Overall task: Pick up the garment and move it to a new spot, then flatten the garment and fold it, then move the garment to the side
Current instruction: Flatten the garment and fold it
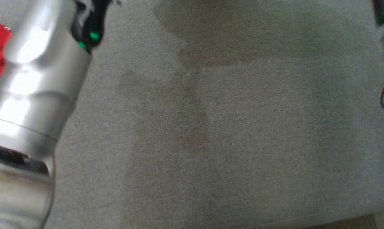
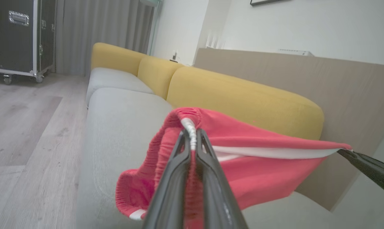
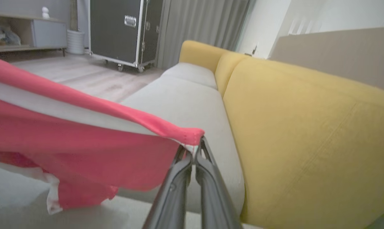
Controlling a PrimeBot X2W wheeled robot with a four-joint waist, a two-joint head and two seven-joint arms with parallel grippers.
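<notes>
Grey sofa seat (image 2: 122, 127) w/ yellow backrest (image 2: 243, 101): red shorts (image 2: 258, 171) stretched above it btwn both hands. L hand (image 2: 192, 135) pinched tight on the waistband; R hand (image 3: 192, 147) clamped on the far corner.

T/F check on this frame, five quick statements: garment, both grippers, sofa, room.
1. The left gripper is shut on the red garment at its gathered elastic edge. True.
2. The right gripper is open and empty. False: its fingers are shut on a corner of the garment.
3. The garment lies spread flat on the grey seat. False: it is held up, stretched and sagging between the two grippers.
4. The sofa backrest is yellow. True.
5. A black case on wheels stands on the wooden floor near the curtain. True.
</notes>
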